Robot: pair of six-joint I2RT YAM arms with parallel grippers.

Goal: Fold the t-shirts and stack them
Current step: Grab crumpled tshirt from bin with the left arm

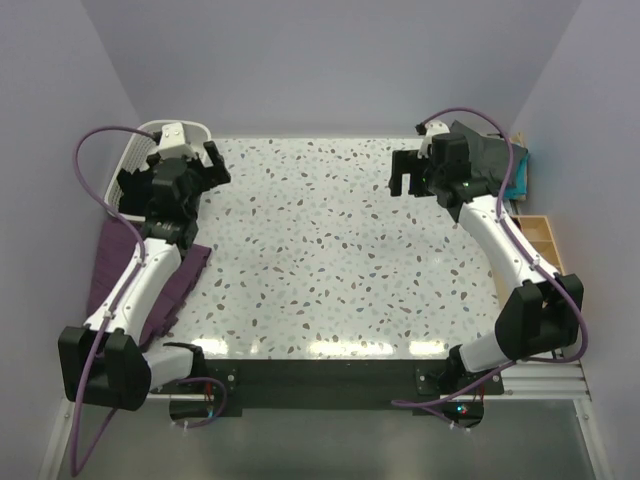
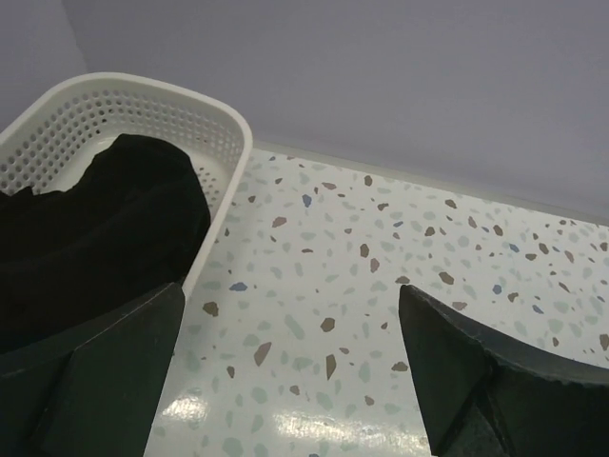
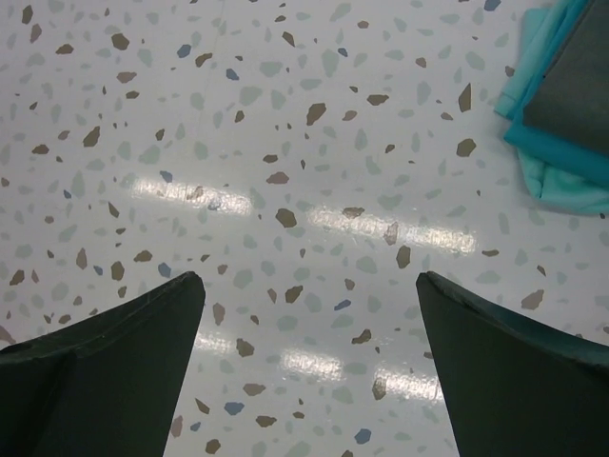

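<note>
Black tee (image 2: pixel 105 233) is bunched up inside the white lattice basket (image 2: pixel 143 90), at the far-left corner of the speckled surface (image 1: pixel 330 260). It fills most of what shows of the basket, w/ fabric rising close to the rim on the right side.

Left arm (image 1: pixel 150 275) reaches fwd along the left edge. The left jaws hang over the surface just to the right of the basket, spread wide w/ nothing btwn them. The wrist view shows only bare speckle in the gap. They look clear of both the tee and the basket.

Right arm (image 1: pixel 500 235) stretches up the right side. The right jaws are above the far-right part of the surface, also wide apart & empty, w/ glossy surface and light reflections under the gap.

Dark grey tee (image 1: pixel 488 150) lies folded on top of the teal tee (image 3: pixel 557 162) at the far-right corner, just beside the right jaws but not touching them. Teal edges stick out from under the grey.

A purple cloth (image 1: pixel 110 260) lies along the left edge, partly under the left arm; can't tell if it's a shirt. A wooden tray (image 1: pixel 545 240) w/ compartments sits off the right edge, nr the right arm.
</note>
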